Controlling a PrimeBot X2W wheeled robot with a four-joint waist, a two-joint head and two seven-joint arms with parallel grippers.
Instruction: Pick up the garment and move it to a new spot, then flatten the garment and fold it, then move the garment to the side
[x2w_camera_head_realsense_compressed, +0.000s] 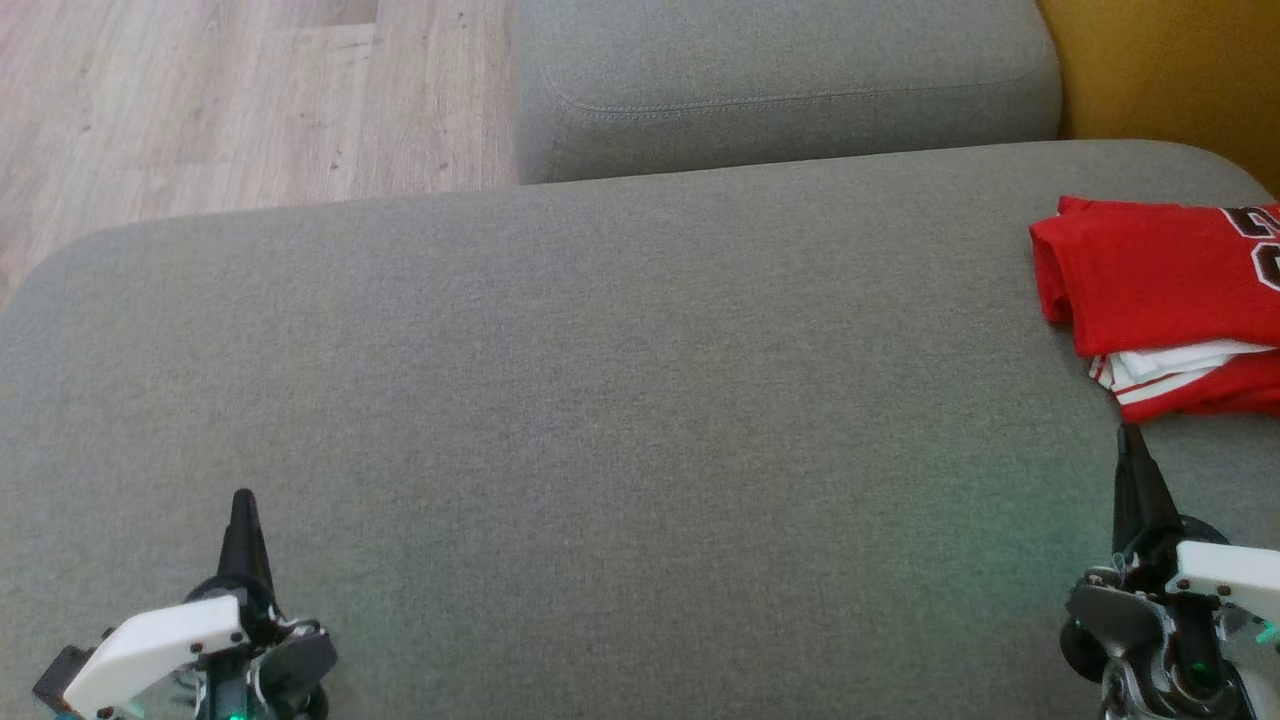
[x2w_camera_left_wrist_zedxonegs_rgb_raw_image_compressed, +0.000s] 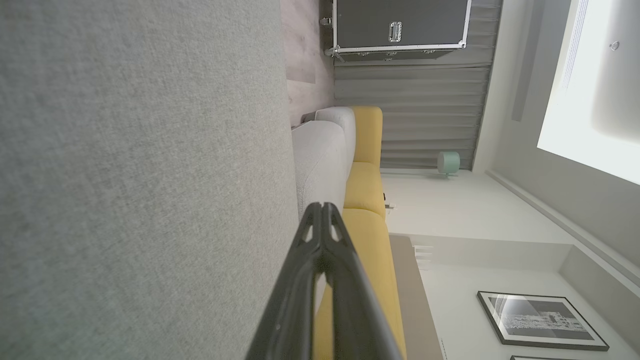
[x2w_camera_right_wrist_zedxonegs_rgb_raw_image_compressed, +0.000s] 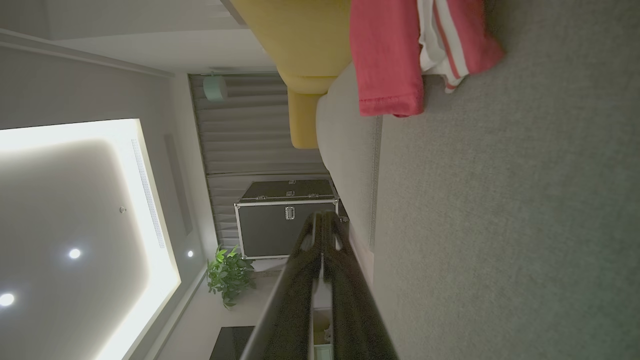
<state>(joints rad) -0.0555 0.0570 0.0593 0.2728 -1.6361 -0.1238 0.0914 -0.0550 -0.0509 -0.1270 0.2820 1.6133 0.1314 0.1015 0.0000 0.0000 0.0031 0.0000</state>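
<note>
Lettering (x2w_camera_head_realsense_compressed: 1262, 245) in black with a white outline sits on the red garment (x2w_camera_head_realsense_compressed: 1160, 290), but the head view's right edge cuts it and it cannot be read. No other writing can be read. The garment lies folded at the far right end of the grey seat cushion (x2w_camera_head_realsense_compressed: 600, 400), with white striped trim (x2w_camera_head_realsense_compressed: 1165, 375) showing along its near edge. It runs out of frame to the right, so its right end cannot be seen. To its left the cushion is broad bare fabric, from the rounded left corner by the wood floor (x2w_camera_head_realsense_compressed: 200, 100) across to the garment. A second grey cushion (x2w_camera_head_realsense_compressed: 780, 90) butts against the seat's far edge, and a yellow cushion (x2w_camera_head_realsense_compressed: 1160, 60) stands beyond the garment. The right gripper (x2w_camera_head_realsense_compressed: 1130, 435) points at the striped trim from the near side, its fingers pressed together to one tip and holding nothing. In the right wrist view a stretch of grey fabric separates that gripper (x2w_camera_right_wrist_zedxonegs_rgb_raw_image_compressed: 322, 215) from the garment (x2w_camera_right_wrist_zedxonegs_rgb_raw_image_compressed: 385, 55), so they are apart. The left gripper (x2w_camera_head_realsense_compressed: 243, 500) hangs over the seat's near left part, well apart from the garment. Its fingers are likewise closed tip to tip and empty, which the left wrist view (x2w_camera_left_wrist_zedxonegs_rgb_raw_image_compressed: 322, 207) confirms. A black flight case (x2w_camera_right_wrist_zedxonegs_rgb_raw_image_compressed: 285, 220) stands on the floor past the sofa.
</note>
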